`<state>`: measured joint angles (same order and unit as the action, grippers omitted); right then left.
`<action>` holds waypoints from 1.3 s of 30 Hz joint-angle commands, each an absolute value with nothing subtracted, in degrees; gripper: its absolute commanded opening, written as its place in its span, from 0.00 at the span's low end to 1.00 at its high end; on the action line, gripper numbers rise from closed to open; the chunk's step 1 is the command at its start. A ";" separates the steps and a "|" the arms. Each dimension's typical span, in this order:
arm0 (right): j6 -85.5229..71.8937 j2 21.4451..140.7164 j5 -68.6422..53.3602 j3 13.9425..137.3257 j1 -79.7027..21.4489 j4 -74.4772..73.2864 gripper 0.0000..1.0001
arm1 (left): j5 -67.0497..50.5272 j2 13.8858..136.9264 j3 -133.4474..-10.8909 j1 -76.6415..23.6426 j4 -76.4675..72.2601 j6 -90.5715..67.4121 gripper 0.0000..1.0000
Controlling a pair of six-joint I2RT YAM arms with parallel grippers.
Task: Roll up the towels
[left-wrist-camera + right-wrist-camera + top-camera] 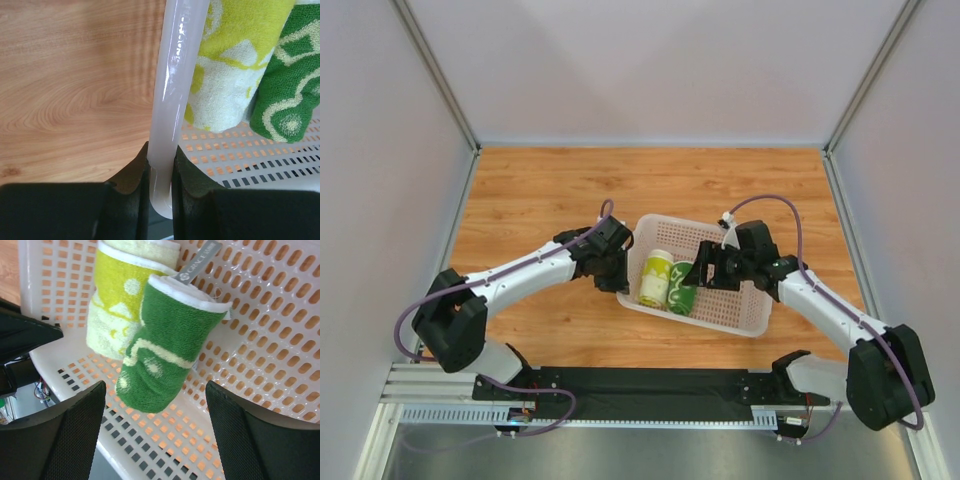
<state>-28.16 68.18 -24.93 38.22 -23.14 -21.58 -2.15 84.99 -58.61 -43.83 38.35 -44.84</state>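
While the left jaws pinch the rim of the white perforated plastic basket [745,312], a rolled pale yellow towel [655,278] and a rolled dark green towel [682,288] lie touching inside it; the right jaws gape wide, empty, over them.

Reaches from lower L toward mid-frame w/ L arm [520,272], forearm angled up-right. Pinches basket rim [175,75] w/ L tool [160,167], jaws nearly closed. Extends R arm [820,300] from lower R, wrist pointing left. Holds R tool [155,387] spread wide, fingers [70,435] at bottom corners of wrist view, gripping nothing.
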 commanded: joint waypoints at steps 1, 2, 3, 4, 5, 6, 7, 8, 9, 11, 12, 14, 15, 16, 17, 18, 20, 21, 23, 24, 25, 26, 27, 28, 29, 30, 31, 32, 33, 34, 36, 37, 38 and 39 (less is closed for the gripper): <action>-28.13 66.10 -24.70 41.75 -23.91 -25.83 0.81 | -1.31 87.54 -59.41 -43.42 39.55 -45.17 0.00; -28.12 64.96 -24.61 42.01 -23.91 -26.62 0.81 | -2.19 87.97 -59.50 -43.42 39.03 -45.35 0.00; -28.04 64.26 -24.44 42.45 -23.91 -26.98 0.81 | -2.72 88.15 -59.50 -43.33 38.68 -45.44 0.00; -28.12 63.47 -24.00 42.89 -24.17 -27.59 0.81 | -3.77 88.33 -59.59 -43.42 38.32 -45.70 0.00; -28.04 62.50 -23.65 43.24 -24.08 -28.73 0.81 | -4.21 88.50 -59.42 -43.42 37.62 -45.88 0.00; -28.04 61.01 -22.77 43.68 -24.08 -29.52 0.81 | -4.65 88.94 -59.59 -43.42 37.18 -46.05 0.00; -27.95 60.21 -22.24 45.16 -23.82 -30.31 0.81 | -5.18 89.12 -59.59 -43.50 36.83 -46.32 0.00; -27.86 59.60 -21.71 45.87 -24.08 -31.19 0.81 | -5.97 89.38 -59.94 -43.59 36.30 -46.49 0.00; -27.86 59.07 -21.01 46.66 -24.08 -32.85 0.81 | -6.24 90.08 -60.20 -43.94 36.12 -46.58 0.00; -27.95 57.48 -20.39 49.21 -24.08 -35.05 0.81 | -7.03 90.96 -61.26 -44.64 35.60 -47.19 0.00; -27.95 56.96 -19.87 49.91 -24.08 -35.59 0.81 | -7.47 91.75 -61.61 -45.69 35.07 -47.46 0.00; -28.82 55.12 -18.99 51.93 -24.08 -36.64 0.81 | -9.14 92.98 -62.83 -47.02 33.50 -48.69 0.00; -29.09 54.50 -18.55 52.55 -24.08 -37.09 0.81 | -9.49 94.38 -63.36 -48.33 33.05 -49.13 0.00; -29.53 53.10 -18.02 53.43 -24.08 -37.35 0.81 | -10.19 95.09 -64.59 -49.04 32.18 -49.91 0.00; -30.14 52.22 -17.50 54.74 -24.08 -37.88 0.81 | -10.28 95.97 -65.21 -49.74 31.82 -50.36 0.00; -30.49 51.60 -16.62 55.45 -24.08 -38.14 0.81 | -10.37 97.63 -66.00 -51.31 31.47 -50.62 0.00; -31.28 49.15 -15.04 56.77 -24.00 -39.28 0.81 | -11.77 99.57 -68.54 -52.46 30.42 -51.15 0.00; -31.90 48.17 -13.72 58.26 -23.99 -39.72 0.81 | -12.39 101.32 -69.16 -53.60 29.80 -51.41 0.00; -32.17 46.76 -12.49 59.50 -24.00 -40.77 0.81 | -13.62 104.04 -71.88 -54.75 28.83 -52.47 0.00; -32.52 44.93 -11.26 60.46 -23.99 -41.13 0.81 | -13.80 104.93 -72.85 -55.97 28.74 -52.91 0.00; -32.69 44.13 -10.82 60.90 -23.99 -41.22 0.81 | -14.49 105.81 -73.82 -56.60 28.57 -53.95 0.00; -32.87 43.16 -10.38 61.08 -24.08 -41.39 0.82 | -14.85 107.30 -75.39 -57.12 27.87 -54.66 0.00; -33.22 41.76 -9.59 61.61 -24.00 -41.31 0.82 | -15.55 108.10 -75.93 -58.09 26.90 -55.36 0.00; -33.22 40.97 -9.41 61.79 -23.91 -41.40 0.83 | -17.12 108.71 -77.07 -58.53 25.15 -56.76 0.00; -33.40 40.44 -9.58 61.96 -23.99 -41.40 0.84 | -17.66 110.03 -77.52 -59.32 24.53 -57.47 0.00; -33.49 39.99 -9.58 62.14 -23.99 -41.57 0.84 | -18.19 110.56 -78.13 -59.59 24.00 -58.09 0.00; -33.57 39.73 -9.67 62.57 -23.99 -41.83 0.84 | -18.80 111.09 -79.44 -59.94 23.56 -58.70 0.00; -33.57 39.55 -10.02 62.58 -23.99 -42.18 0.84 | -18.98 111.88 -80.06 -60.55 23.55 -59.15 0.00; -33.57 39.38 -10.11 62.67 -24.08 -42.36 0.84 | -18.98 112.06 -80.59 -60.90 23.29 -59.50 0.00; -33.57 39.03 -10.19 62.67 -24.08 -42.62 0.85 | -19.33 112.23 -81.47 -61.26 22.94 -59.94 0.00; -33.49 38.50 -10.28 62.67 -24.08 -42.63 0.85 | -19.60 112.24 -82.00 -62.05 22.68 -60.73 0.06; -33.31 38.15 -10.20 62.75 -24.08 -42.80 0.85 | -19.43 111.54 -81.74 -62.22 22.68 -60.99 0.12; -33.22 38.23 -10.37 62.93 -24.00 -43.06 0.85 | -19.16 111.10 -81.13 -62.40 22.33 -61.34 0.17; -33.14 38.15 -10.55 63.19 -23.99 -43.33 0.85 | -18.81 110.48 -80.34 -62.40 21.89 -61.96 0.30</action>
<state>-32.97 38.87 -10.96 61.34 -23.83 -41.91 -16.84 110.85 -80.95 -61.43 21.34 -59.13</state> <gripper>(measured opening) 0.852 0.251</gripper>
